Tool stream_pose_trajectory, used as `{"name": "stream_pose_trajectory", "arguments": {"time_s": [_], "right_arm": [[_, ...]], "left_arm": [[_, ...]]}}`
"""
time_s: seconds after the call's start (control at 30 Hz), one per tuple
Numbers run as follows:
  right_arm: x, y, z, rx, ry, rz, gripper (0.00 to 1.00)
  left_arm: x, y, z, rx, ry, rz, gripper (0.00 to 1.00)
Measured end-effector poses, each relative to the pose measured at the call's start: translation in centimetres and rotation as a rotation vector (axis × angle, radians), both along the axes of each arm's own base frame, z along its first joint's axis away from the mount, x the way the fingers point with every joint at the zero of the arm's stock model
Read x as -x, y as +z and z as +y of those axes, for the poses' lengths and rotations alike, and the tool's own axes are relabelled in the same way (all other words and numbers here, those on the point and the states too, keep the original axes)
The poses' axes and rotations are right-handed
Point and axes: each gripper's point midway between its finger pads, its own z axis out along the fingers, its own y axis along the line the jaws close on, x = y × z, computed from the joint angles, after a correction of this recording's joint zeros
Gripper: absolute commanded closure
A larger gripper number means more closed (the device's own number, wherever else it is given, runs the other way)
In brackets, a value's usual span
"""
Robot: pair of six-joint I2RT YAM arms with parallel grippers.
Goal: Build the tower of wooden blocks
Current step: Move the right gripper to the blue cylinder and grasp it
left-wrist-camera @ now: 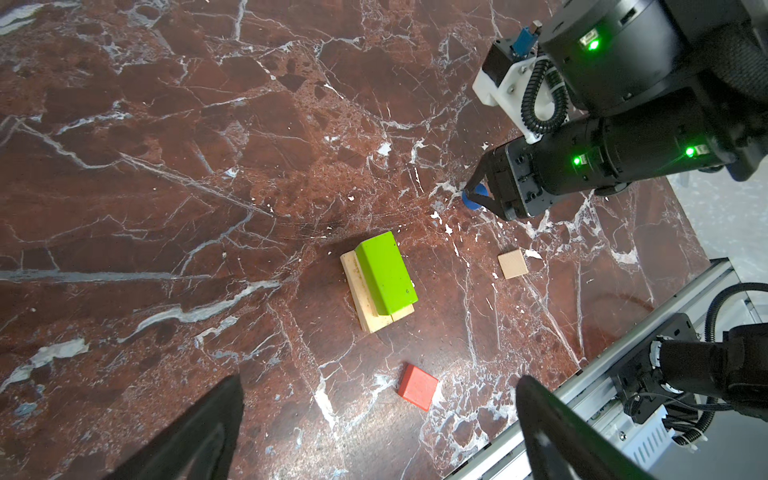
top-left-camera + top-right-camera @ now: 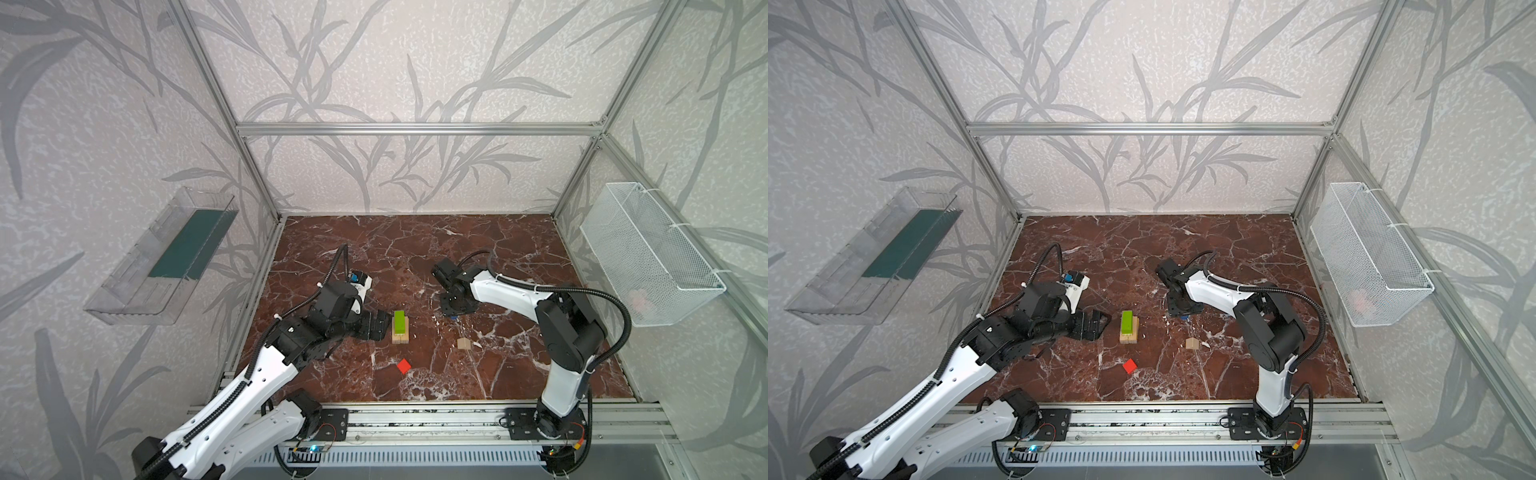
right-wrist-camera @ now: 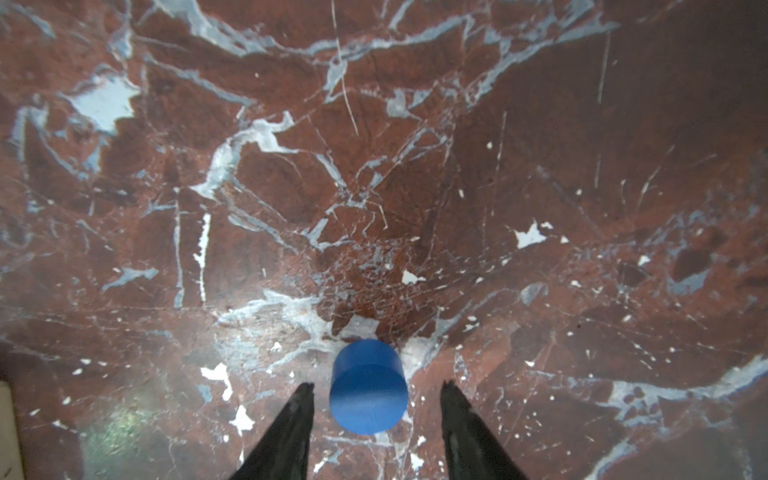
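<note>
The tower (image 2: 1128,330), a green block (image 2: 399,322) on pale planks (image 2: 400,338), stands mid tabletop (image 2: 498,249). Just beside it, the left end effector (image 1: 380,379) is wide and empty. The right end effector (image 3: 377,385) sits around the blue piece (image 3: 368,386), with gaps on both sides.

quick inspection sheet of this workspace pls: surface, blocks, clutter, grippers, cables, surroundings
surface: red-brown marble tabletop with white veins.
job's things: green block lies on pale planks; red cube, pale pointed piece and blue piece are loose, each apart on the tabletop.
clutter: nothing seen.
grippers: left gripper open, close beside the planks; right gripper open, fingers either side of the blue piece with a gap on both sides.
cables: black corrugated hoses run along both arms, clear of the blocks.
surroundings: clear plastic tray on left wall; white mesh basket on right wall; aluminium frame.
</note>
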Motion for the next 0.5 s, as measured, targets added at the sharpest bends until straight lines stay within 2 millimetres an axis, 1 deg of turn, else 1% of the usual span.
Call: {"name": "stream_pose_trajectory", "arguments": {"time_s": [0.3, 0.5], "right_arm": [[-0.4, -1.0, -0.5, -0.009, -0.020, 0.016, 0.53], [-0.4, -1.5, -0.5, -0.006, -0.021, 0.025, 0.57]], "left_arm": [[-0.3, 0.1, 0.4, -0.001, 0.020, -0.005, 0.00], [-0.5, 0.1, 0.7, -0.001, 0.030, -0.005, 0.00]]}}
